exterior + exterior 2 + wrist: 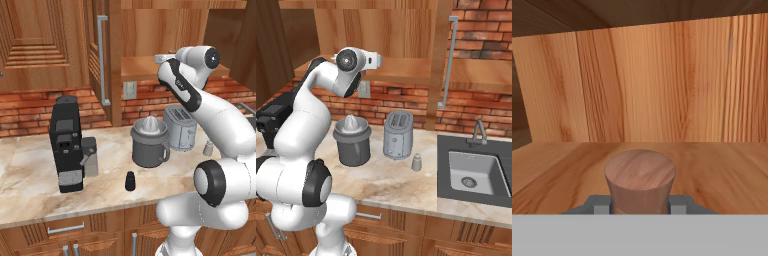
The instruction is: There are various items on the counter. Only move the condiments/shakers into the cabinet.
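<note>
Here the claw [640, 209] is clenched on the brown wooden shaker [640, 181], which stands upright between the two fingertips [598, 206], its flat round top facing the hand camera. It sits inside the cabinet [662, 85], just over the wooden shelf [557, 165]; whether its base already touches the boards I cannot tell (the bottom is hidden). The back wall of the cabinet lies straight ahead, with bare shelf to either side, so nothing crowds the shaker. The coming move, I judge, is to carry the shaker further forward into the cabinet without tipping it, before letting go.

Down on the counter [30, 185], the black shaker [130, 181] stands in front of the juicer [149, 140], and the pale grey shaker [416, 162] stands beside the toaster [398, 134]. Both are well below the claw. The coffee machine [66, 142] stays put, as do the juicer and toaster.
</note>
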You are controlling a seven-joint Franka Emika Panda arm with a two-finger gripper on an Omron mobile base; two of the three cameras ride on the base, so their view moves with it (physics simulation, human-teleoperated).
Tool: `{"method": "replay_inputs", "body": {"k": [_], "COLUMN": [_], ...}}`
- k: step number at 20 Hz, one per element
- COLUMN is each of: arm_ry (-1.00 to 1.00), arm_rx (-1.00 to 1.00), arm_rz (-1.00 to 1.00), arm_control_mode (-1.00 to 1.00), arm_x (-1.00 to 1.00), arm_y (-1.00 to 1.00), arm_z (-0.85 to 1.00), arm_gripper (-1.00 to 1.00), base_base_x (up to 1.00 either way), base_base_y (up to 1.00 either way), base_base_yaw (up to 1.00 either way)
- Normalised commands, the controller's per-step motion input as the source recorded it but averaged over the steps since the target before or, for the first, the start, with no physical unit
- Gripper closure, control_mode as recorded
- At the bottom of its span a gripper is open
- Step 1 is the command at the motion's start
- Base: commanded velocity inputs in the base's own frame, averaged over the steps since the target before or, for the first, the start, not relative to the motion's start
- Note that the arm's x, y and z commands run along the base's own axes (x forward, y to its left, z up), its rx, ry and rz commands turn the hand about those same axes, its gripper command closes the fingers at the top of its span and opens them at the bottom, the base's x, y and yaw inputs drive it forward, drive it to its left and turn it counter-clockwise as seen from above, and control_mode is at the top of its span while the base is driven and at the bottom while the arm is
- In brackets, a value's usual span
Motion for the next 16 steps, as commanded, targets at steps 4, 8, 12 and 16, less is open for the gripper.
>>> {"method": "replay_inputs", "body": {"k": [4,8,12,16], "arm_ry": [0.00,0.03,0.00,0.00], "arm_rx": [0.00,0.00,0.00,0.00], "arm_rz": [0.00,-0.01,0.00,0.00], "arm_control_mode": [-1.00,-1.00,-1.00,-1.00], "arm_x": [0.34,0.39,0.41,0.43], "arm_y": [0.00,0.00,0.00,0.00], "arm_z": [-0.02,0.00,-0.05,-0.17], "arm_gripper": [1.00,1.00,1.00,1.00], "base_base_x": [0.00,0.00,0.00,0.00], "base_base_y": [0.00,0.00,0.00,0.00], "base_base_yaw": [0.00,0.00,0.00,0.00]}}
